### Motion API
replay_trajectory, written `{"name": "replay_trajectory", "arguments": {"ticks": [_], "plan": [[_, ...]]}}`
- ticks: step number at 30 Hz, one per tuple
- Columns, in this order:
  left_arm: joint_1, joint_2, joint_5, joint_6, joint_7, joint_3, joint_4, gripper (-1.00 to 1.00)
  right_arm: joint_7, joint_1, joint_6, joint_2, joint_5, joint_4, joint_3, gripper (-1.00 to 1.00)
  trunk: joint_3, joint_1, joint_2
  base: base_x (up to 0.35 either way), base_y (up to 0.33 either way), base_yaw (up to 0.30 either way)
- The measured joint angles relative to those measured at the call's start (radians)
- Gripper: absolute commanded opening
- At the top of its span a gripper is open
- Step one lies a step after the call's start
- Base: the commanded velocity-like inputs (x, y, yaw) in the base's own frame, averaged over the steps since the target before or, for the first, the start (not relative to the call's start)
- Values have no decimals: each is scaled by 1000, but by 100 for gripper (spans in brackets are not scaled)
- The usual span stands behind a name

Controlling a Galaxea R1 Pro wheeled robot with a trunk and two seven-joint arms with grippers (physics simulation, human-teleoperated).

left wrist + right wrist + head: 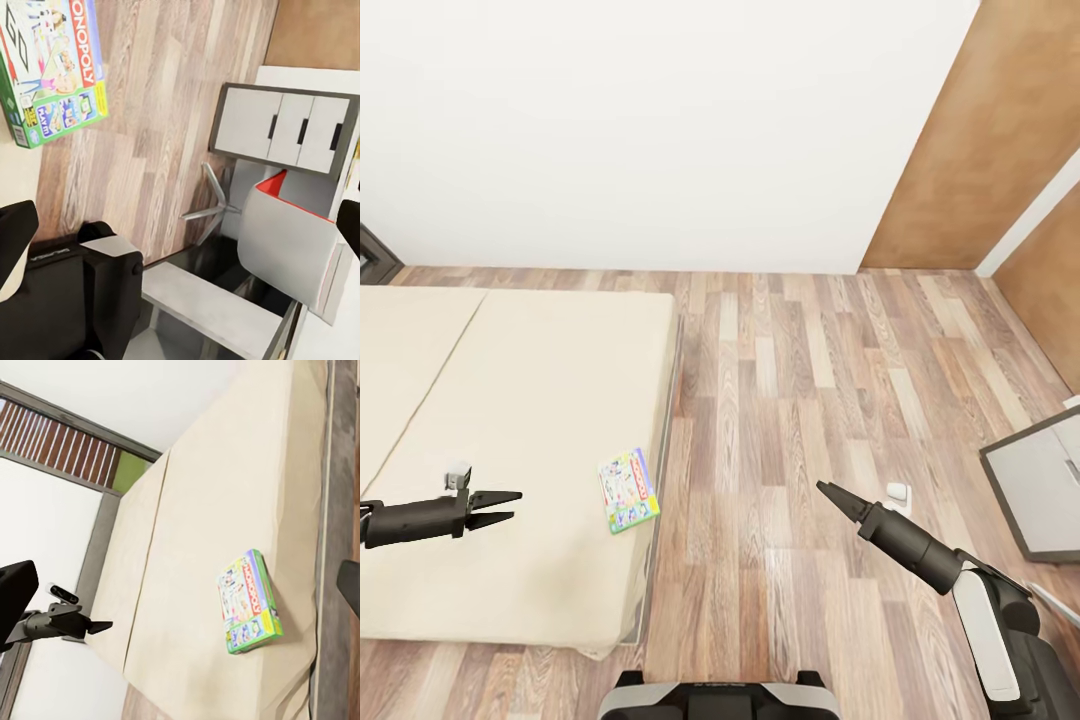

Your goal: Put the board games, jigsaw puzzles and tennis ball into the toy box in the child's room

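Note:
One board game (628,490), a flat green-edged box with a busy printed cover, lies on the beige mattress of the bed (510,400) close to its right edge. The same board game (52,67) (249,601) appears in both wrist views. My left gripper (510,506) hovers over the mattress to the left of the box, open and empty, its fingers (15,236) wide apart. My right gripper (832,492) hangs over the wood floor to the right of the bed, also open and empty, with its fingers (16,585) at the picture's sides. The toy box, puzzles and ball are out of view.
Wood-plank floor (790,400) runs between the bed and a white drawer unit (1040,490) (281,127) at the right. A grey chair with a red part (289,240) stands near that unit. A brown panel (960,130) breaks the white far wall.

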Motion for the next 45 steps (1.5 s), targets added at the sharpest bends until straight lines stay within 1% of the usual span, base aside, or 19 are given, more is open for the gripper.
{"name": "replay_trajectory", "arguments": {"ticks": [13, 45], "plan": [[0, 0, 0, 0, 0, 0, 0, 100, -1, 0, -18, 0, 0, 1, 0, 100, 21, 0, 0, 0, 0, 0], [0, -1, 0, 0, 0, 0, 0, 100, -3, 0, -22, 1, -1, 7, 2, 100, 74, 0, 0, 0, 0, 0]]}}
